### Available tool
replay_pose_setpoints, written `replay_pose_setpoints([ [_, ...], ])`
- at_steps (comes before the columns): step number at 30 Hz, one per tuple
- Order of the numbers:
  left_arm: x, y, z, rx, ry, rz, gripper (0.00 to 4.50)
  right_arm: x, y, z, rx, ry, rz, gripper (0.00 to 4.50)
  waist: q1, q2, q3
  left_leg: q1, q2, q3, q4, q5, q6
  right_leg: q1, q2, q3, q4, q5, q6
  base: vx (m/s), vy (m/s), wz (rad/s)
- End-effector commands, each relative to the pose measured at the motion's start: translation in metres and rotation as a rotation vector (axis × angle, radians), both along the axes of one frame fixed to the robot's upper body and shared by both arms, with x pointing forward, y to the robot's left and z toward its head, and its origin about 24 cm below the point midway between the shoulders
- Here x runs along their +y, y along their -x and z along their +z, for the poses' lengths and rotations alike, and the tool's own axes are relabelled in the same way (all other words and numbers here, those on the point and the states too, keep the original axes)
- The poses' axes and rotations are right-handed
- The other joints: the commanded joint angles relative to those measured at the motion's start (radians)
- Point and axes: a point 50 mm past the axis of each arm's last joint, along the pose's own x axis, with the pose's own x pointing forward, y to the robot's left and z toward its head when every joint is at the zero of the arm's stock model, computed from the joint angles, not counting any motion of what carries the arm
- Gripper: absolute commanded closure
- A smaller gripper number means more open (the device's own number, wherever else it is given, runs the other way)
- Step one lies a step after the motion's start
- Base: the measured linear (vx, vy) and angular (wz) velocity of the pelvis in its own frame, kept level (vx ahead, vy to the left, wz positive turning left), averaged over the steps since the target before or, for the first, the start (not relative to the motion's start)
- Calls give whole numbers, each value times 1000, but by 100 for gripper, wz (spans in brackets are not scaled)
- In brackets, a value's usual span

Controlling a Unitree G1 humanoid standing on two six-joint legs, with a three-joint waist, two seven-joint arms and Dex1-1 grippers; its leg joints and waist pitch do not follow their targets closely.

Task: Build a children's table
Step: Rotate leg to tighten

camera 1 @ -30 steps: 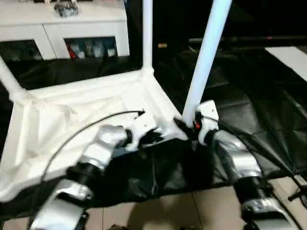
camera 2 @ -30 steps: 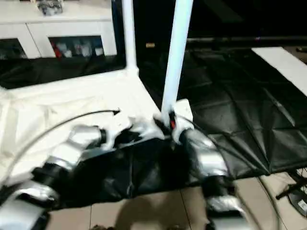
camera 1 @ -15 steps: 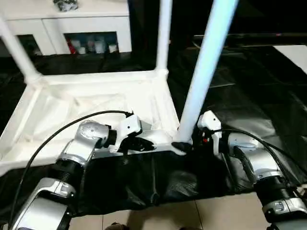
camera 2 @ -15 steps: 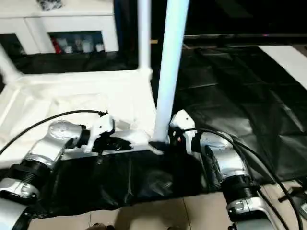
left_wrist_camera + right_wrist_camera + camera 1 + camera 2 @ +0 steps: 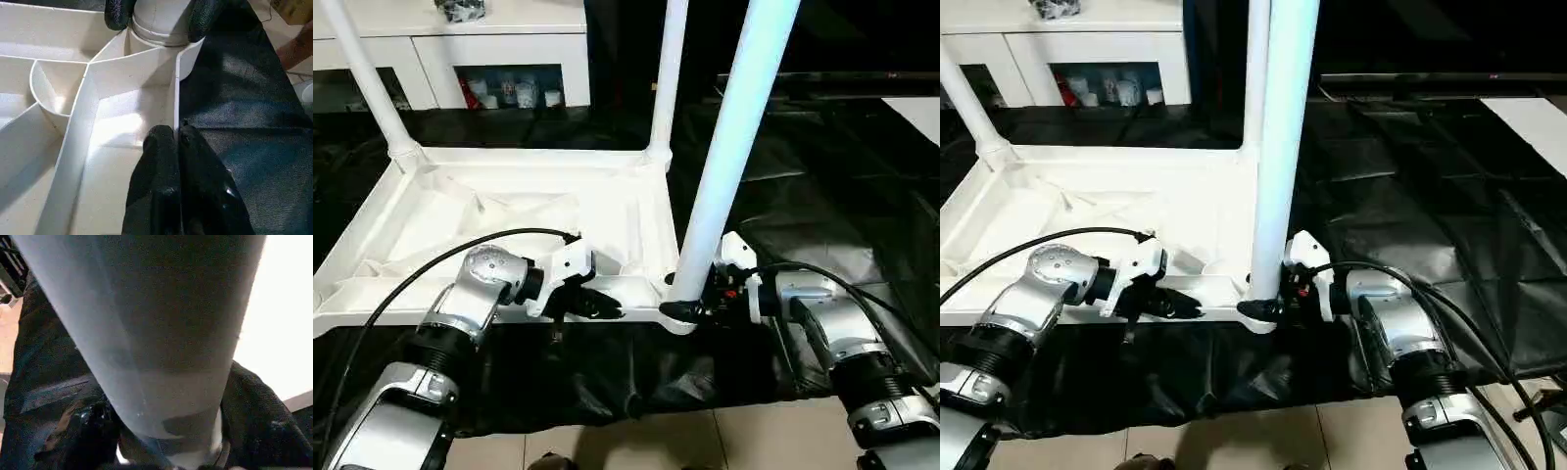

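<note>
The children's table lies upside down: its white ribbed tabletop rests on the black-covered work table. Two legs stand upright in the far corner sockets. A third leg rises from the near right socket. My left gripper is shut on the tabletop's thin near rim; in the left wrist view its fingertips pinch that wall. My right gripper grips the base of the near leg, one black finger on each side.
Black sheeting covers the work table to the right and hangs over its front edge. A white cabinet stands behind. Tiled floor lies below my forearms. A black cable arcs over my left arm.
The view has shifted and levelled. My right forearm now reaches the leg's base from the side instead of from below. The left gripper stays on the near rim.
</note>
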Motion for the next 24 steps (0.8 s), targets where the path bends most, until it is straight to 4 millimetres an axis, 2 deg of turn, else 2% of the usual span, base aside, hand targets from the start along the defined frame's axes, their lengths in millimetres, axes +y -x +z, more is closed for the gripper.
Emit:
replay_pose_setpoints([
  [1,-9,-8,14,-47,41,-12,450,10,13,-14,80,10,92,203,0,-6,-65,34,35,-7,-66,-208,45,35,-32,11,-40,-108,-262,0,0,0],
  [5,-16,-13,11,-87,46,76,450,13,10,-18,42,-3,-30,203,1,-5,-64,33,36,-7,-65,-211,51,34,-32,11,-41,-110,-265,0,0,0],
  [6,-19,-15,10,-101,47,107,450,14,8,-20,21,2,-82,203,0,-7,-61,34,37,-7,-69,-228,40,31,-33,12,-45,-140,-259,0,0,0],
  [7,-24,-17,9,-110,57,143,450,14,4,-24,11,35,-171,203,-3,-11,-57,37,35,-9,-73,-277,22,29,-34,12,-53,-218,-242,0,0,0],
  [9,-40,-18,6,-120,87,201,450,19,-3,-34,32,51,-368,203,-16,-12,-52,40,33,-17,-80,-352,-23,23,-38,15,-67,-365,-195,0,0,0],
  [10,-40,-18,6,-120,87,201,450,19,-3,-34,32,51,-368,203,-18,-12,-50,41,32,-18,-82,-370,-30,21,-38,15,-71,-400,-183,0,0,0],
  [11,-50,-17,4,-133,92,211,450,24,-4,-37,62,24,-446,203,-23,-11,-51,43,30,-23,-83,-395,-39,19,-39,14,-77,-445,-162,0,0,0],
  [12,-54,-18,4,-140,95,229,450,27,-5,-37,70,11,-474,203,-31,-13,-50,41,30,-26,-85,-413,-42,19,-37,13,-80,-461,-148,0,0,0],
  [13,-54,-18,4,-140,95,229,450,27,-5,-37,70,11,-474,203,-31,-13,-50,41,30,-26,-85,-413,-42,19,-37,13,-80,-461,-148,0,0,0],
  [14,-61,-19,4,-144,105,251,450,33,-7,-37,78,-7,-510,203,-34,-9,-49,42,31,-26,-87,-426,-45,16,-36,14,-83,-469,-140,0,0,0],
  [15,-69,-19,4,-156,109,270,450,41,-9,-37,84,-25,-547,203,-35,-9,-49,49,28,-27,-84,-452,-46,9,-36,13,-89,-496,-131,0,0,0],
  [17,-84,-19,3,-170,116,296,450,59,-13,-34,82,-55,-603,203,-41,-8,-47,45,28,-30,-87,-468,-51,8,-36,12,-92,-524,-119,0,0,0],
  [18,-91,-19,2,-178,120,312,450,69,-15,-32,77,-66,-628,203,-42,-6,-46,47,27,-31,-88,-480,-57,5,-35,10,-96,-538,-109,0,0,0],
  [19,-97,-18,2,-190,115,316,450,79,-17,-28,75,-84,-646,203,-44,-8,-46,48,25,-33,-87,-495,-59,3,-35,9,-99,-555,-102,0,0,0],
  [21,-101,-19,2,-222,97,314,450,95,-19,-19,40,-111,-636,203,-49,-8,-46,46,22,-37,-87,-508,-58,3,-35,6,-104,-584,-83,0,0,0],
  [22,-101,-19,2,-230,90,305,450,96,-19,-17,15,-108,-612,203,-49,-7,-46,47,23,-37,-87,-512,-57,1,-35,6,-106,-588,-79,0,0,0],
  [23,-100,-18,2,-234,83,291,450,96,-18,-16,-3,-107,-592,168,-50,-11,-46,48,21,-36,-86,-521,-52,-2,-34,5,-108,-593,-74,0,0,0],
  [24,-95,-18,1,-248,62,268,450,92,-17,-16,-13,-104,-575,147,-52,-10,-45,47,21,-37,-87,-531,-49,-2,-34,4,-109,-598,-70,0,0,0],
])
